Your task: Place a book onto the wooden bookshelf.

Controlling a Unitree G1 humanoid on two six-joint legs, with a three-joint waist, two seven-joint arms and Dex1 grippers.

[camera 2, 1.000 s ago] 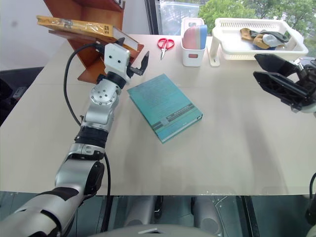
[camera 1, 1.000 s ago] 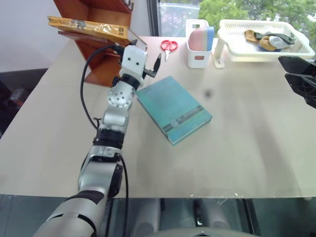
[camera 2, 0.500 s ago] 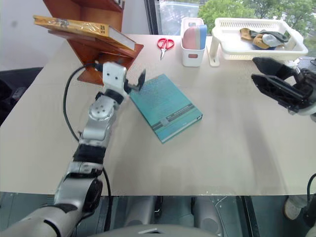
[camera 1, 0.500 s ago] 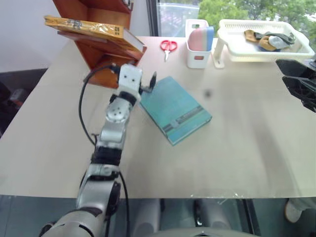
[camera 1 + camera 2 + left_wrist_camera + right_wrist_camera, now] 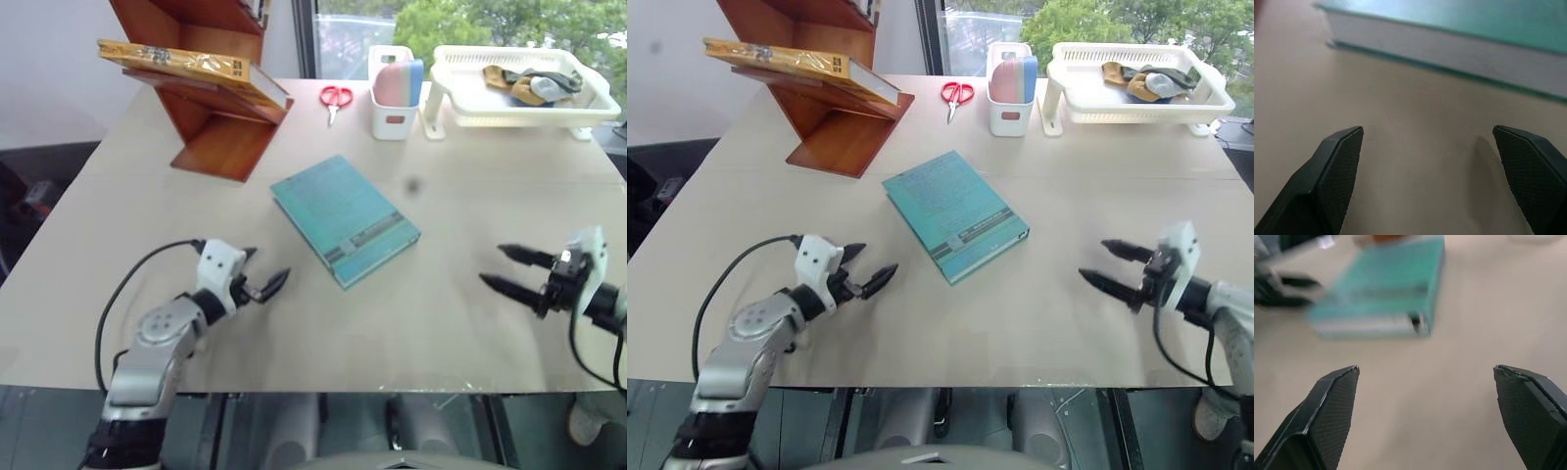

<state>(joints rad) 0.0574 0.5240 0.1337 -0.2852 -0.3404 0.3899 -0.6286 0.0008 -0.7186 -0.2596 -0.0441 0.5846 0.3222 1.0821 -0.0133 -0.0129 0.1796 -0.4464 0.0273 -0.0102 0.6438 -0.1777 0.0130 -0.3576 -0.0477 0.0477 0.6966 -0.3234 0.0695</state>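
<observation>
Left eye view: book [image 5: 191, 67] lies on the shelf [image 5: 221, 137] — stiff, glossy, probably slippery; grip its spine edge. Both grippers — left [image 5: 263, 284], right [image 5: 508, 268] — gape wide, empty.

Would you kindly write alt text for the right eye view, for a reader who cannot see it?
A thick yellow-orange glossy book lies on a slanted board of the reddish-brown wooden bookshelf. A teal-green book lies flat mid-table, apart from the open left gripper and open right gripper on either side of it.
</observation>
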